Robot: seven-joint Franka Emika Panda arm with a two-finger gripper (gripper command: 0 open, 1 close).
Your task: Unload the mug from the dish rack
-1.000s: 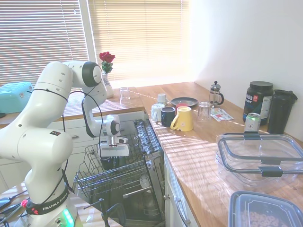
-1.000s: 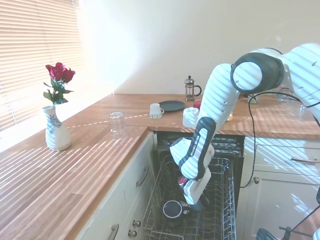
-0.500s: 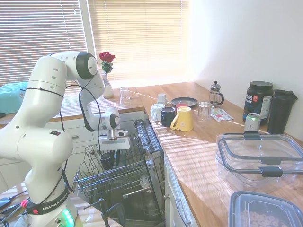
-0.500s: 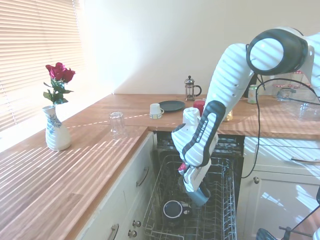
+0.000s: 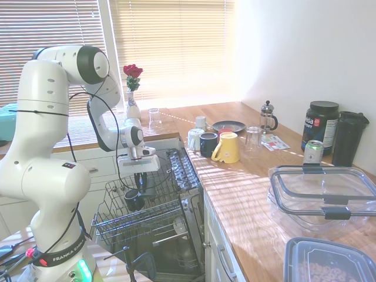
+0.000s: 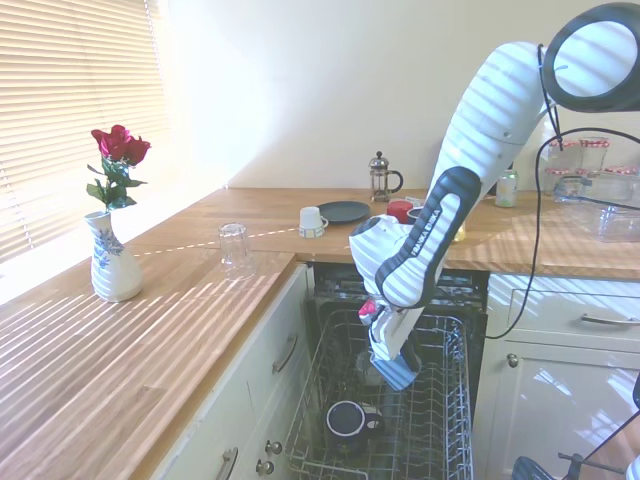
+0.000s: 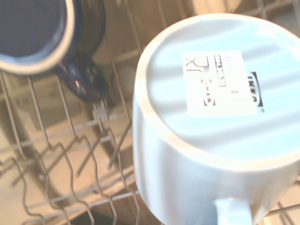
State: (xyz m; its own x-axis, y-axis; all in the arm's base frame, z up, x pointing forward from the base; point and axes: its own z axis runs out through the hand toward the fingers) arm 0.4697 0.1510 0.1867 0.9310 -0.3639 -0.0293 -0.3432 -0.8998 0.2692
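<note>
Gripper (image 6: 392, 362) closed on the mug (image 6: 397, 372), base-out and clear above the dish rack (image 6: 445, 425), pale blue-grey with a label in the wrist view, black mug (image 6: 346, 418) in the rack below, apparently upside down.

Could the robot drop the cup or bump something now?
Maybe. The gripper holds the mug tilted above the dish rack, so a loose grip could let it fall onto the black mug just below. The counter edge is close too, so a sideways swing might knock the mug against it.
</note>
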